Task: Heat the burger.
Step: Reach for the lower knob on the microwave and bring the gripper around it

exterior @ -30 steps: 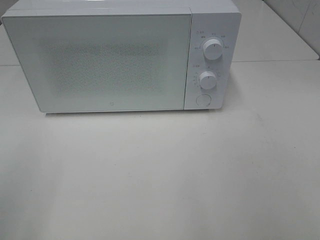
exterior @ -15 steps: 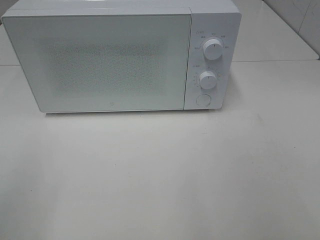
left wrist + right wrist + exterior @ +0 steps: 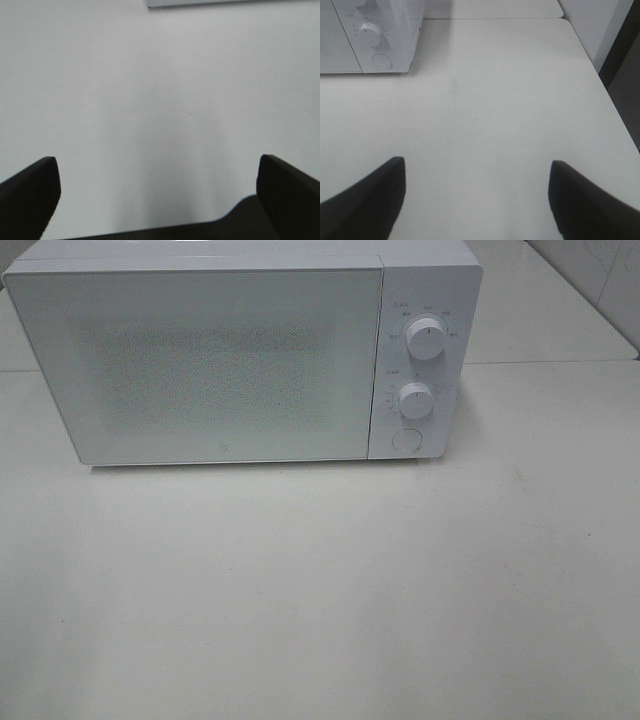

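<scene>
The burger is out of view in every frame. A white microwave (image 3: 230,355) stands at the back of the white table (image 3: 320,590) with its door shut; two round knobs (image 3: 425,340) and a round button (image 3: 406,439) sit on its right panel. Neither arm shows in the high view. My left gripper (image 3: 157,185) hangs open over bare table, its two dark fingers (image 3: 30,195) wide apart with nothing between them. Open too is my right gripper (image 3: 475,192), over bare table to the right of the microwave (image 3: 370,35).
The table's right edge (image 3: 615,110) runs close to my right gripper, with a dark gap beyond it. A seam between tabletops (image 3: 550,363) runs behind the microwave's right side. A strip of the microwave's base (image 3: 200,2) shows at the far end of the left wrist view.
</scene>
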You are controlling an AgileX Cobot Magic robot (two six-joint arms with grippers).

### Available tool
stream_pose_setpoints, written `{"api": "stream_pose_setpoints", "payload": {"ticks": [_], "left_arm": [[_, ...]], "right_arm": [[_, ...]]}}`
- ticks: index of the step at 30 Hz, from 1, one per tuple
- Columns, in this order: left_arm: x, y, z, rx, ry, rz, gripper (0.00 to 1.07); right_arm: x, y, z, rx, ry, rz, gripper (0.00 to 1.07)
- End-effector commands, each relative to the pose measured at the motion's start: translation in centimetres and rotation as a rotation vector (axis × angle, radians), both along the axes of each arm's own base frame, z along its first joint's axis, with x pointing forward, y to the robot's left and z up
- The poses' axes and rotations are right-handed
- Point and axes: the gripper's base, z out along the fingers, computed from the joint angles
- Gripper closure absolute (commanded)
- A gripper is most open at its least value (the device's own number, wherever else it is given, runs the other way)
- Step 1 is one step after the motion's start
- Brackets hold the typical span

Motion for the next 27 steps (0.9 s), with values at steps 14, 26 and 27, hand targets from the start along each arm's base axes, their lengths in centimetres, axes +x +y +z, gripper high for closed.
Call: {"api": "stream_pose_setpoints", "payload": {"ticks": [14, 26, 27], "left_arm": [[-4.4, 0.1, 0.4, -0.01, -0.298, 0.118, 0.06], [-4.4, 0.1, 0.4, -0.01, -0.298, 0.118, 0.06], [-4.4, 0.1, 0.4, -0.01, -0.298, 0.118, 0.06]], "right_arm": [[-0.4, 0.0, 0.0, -0.002, -0.032, -0.002, 0.32], [-0.4, 0.0, 0.0, 0.0, -0.032, 0.003, 0.32], [-0.4, 0.0, 0.0, 0.0, -0.032, 0.003, 0.32]]}}
